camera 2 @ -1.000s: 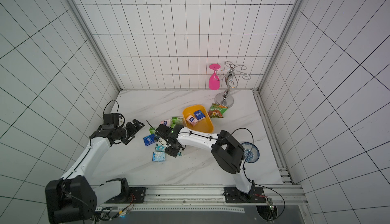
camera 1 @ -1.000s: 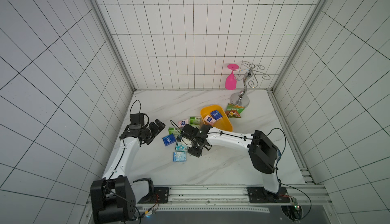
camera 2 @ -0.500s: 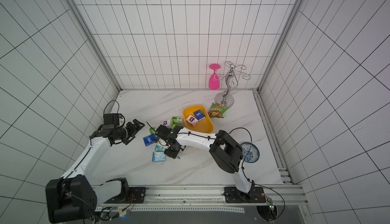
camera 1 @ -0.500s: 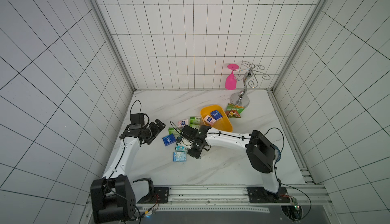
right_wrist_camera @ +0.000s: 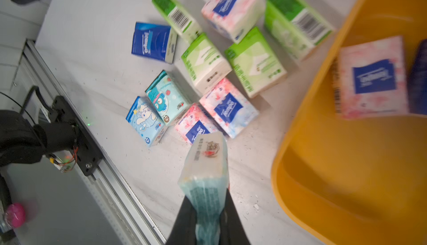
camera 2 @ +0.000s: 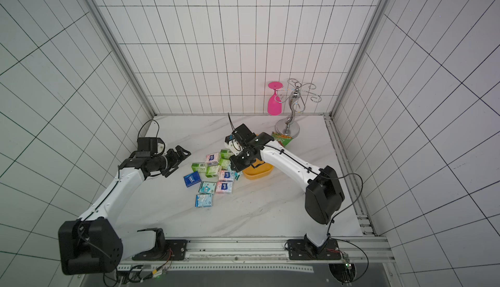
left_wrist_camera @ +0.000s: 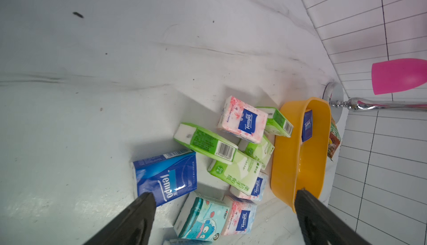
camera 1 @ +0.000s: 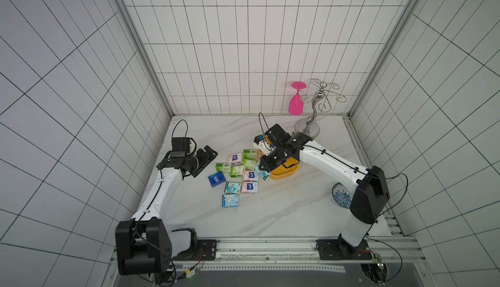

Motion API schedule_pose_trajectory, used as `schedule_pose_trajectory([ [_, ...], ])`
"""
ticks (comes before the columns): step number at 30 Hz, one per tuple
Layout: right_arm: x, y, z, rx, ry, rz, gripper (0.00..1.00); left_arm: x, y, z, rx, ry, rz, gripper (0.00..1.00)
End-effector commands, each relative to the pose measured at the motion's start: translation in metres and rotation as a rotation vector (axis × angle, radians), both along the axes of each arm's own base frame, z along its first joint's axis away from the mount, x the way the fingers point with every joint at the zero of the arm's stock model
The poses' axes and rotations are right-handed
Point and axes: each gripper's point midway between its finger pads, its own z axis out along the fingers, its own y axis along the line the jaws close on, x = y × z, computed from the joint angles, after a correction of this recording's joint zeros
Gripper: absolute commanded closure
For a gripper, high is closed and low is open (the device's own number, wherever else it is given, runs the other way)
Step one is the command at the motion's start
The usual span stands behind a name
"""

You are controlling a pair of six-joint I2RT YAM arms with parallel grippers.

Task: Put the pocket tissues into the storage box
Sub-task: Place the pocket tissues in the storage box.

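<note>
While right gripper pinches teal packet | beside storage box | left gripper agape

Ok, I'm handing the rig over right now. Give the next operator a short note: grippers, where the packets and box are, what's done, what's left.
Right gripper: shut on a light teal packet, held off the table beside the storage box.
Left gripper: open, empty, aimed at the pile.
Done: a pink-white packet and a dark blue packet lie in the box.
Left: drop the held packet in, then the loose packets on the table next to the box.
</note>
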Motion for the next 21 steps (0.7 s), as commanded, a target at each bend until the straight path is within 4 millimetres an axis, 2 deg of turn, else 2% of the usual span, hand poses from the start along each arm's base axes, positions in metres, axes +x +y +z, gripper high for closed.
schedule_pose_trajectory([
  [1, 0.019, -0.019, 0.016, 0.02, 0.029, -0.134, 1.0, 0.008, -0.015, 0.017, 0.068, -0.05, -0.064, 0.03],
  [4, 0.05, -0.048, 0.009, -0.061, -0.037, -0.255, 1.0, 0.007, -0.028, 0.021, 0.095, -0.06, -0.106, 0.03],
  [8, 0.077, -0.063, -0.01, -0.122, -0.049, -0.3, 1.0, 0.005, -0.032, 0.02, 0.106, -0.058, -0.124, 0.03],
  [13, 0.096, -0.052, -0.037, -0.16, -0.038, -0.231, 0.99, -0.001, -0.03, 0.013, 0.119, -0.046, -0.132, 0.03],
  [18, 0.113, -0.037, -0.054, -0.157, -0.033, -0.202, 0.99, -0.006, -0.027, 0.007, 0.138, -0.032, -0.134, 0.03],
  [21, 0.113, -0.026, -0.059, -0.131, -0.005, -0.17, 0.99, -0.007, -0.026, 0.005, 0.153, -0.03, -0.136, 0.03],
])
